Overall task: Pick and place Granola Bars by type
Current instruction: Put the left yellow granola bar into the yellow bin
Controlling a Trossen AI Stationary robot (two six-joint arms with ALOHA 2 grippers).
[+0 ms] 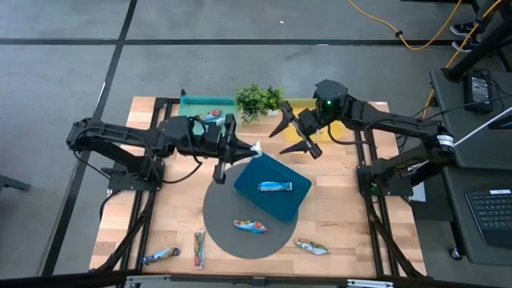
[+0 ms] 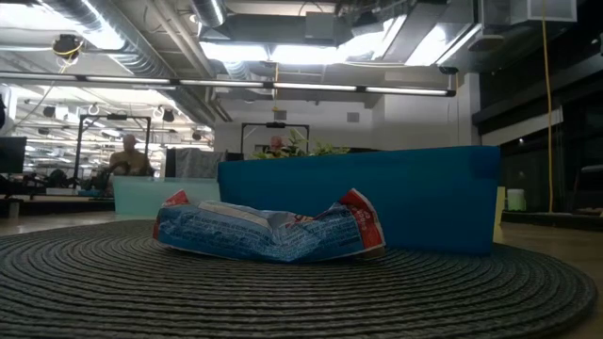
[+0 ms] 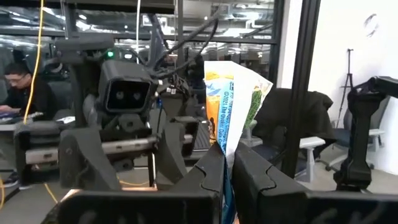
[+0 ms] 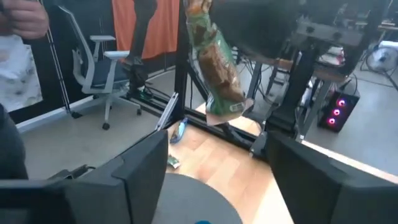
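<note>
My left gripper (image 1: 246, 149) (image 3: 229, 162) is shut on a foil granola bar (image 1: 256, 148) with green-orange print (image 3: 233, 93), high above the far left corner of the blue tray (image 1: 276, 200). My right gripper (image 1: 294, 136) (image 4: 217, 180) stands open just to the right of that bar (image 4: 217, 68), touching nothing. One blue-print bar (image 1: 274, 186) lies in the blue tray. Another (image 1: 250, 226) (image 2: 268, 231) lies on the round grey mat (image 1: 224, 216). Three bars (image 1: 160, 256) (image 1: 198, 248) (image 1: 310, 246) lie on the wood near the front edge. My left gripper pinches one end of the bar (image 3: 227, 146) between its two fingers. The fingers reach about level, from the table's left. The rest of the bar hangs down below the fingertips, lifted clear of tray and table.
At the far edge stand a teal tray (image 1: 192, 104) holding a bar (image 1: 212, 114), a small green plant (image 1: 258, 100) and a yellow tray (image 1: 304, 106). The blue tray (image 2: 377, 198) rests partly on the mat. People sit at desks in the room beyond.
</note>
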